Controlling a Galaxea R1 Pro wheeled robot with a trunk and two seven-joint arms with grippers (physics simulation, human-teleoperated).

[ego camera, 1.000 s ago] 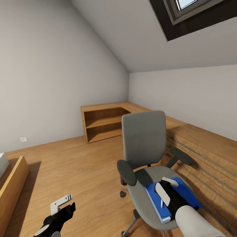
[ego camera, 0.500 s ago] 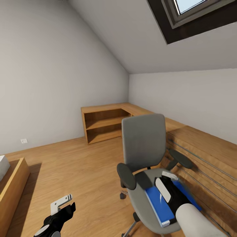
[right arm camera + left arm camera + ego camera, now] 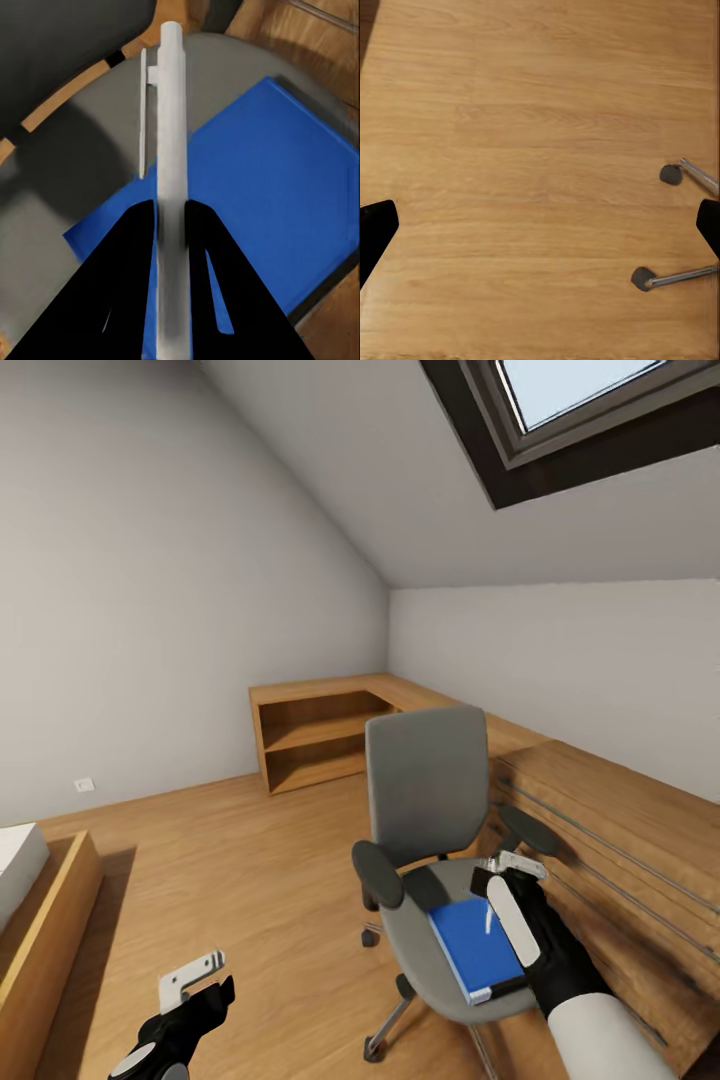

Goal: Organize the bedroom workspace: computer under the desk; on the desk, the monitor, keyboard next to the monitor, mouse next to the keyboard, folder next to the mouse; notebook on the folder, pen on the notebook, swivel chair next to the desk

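The grey swivel chair point(image 3: 430, 780) stands on the wood floor, close to a low wooden unit on the right. The blue folder point(image 3: 475, 950) lies flat on its seat point(image 3: 45, 172). My right gripper point(image 3: 510, 875) hovers over the folder's right side, shut on the white pen point(image 3: 171, 112). In the right wrist view the pen runs between the black fingers point(image 3: 127, 255) and sticks out past them, above the folder point(image 3: 277, 187). Low at the left, my left gripper point(image 3: 195, 975) hangs open over bare floor, its jaws point(image 3: 540, 229) wide apart, with two chair casters point(image 3: 643, 278) beside it.
A wooden corner shelf unit point(image 3: 320, 735) stands against the far wall. A low wooden drawer unit point(image 3: 620, 830) runs along the right wall behind the chair. A wooden bed frame point(image 3: 40, 920) sits at the left edge. Open floor point(image 3: 230, 860) lies between them.
The head view has tilted and shifted a little. My right gripper has risen off the middle of the folder with the pen and now sits over its right side. The left gripper holds still.
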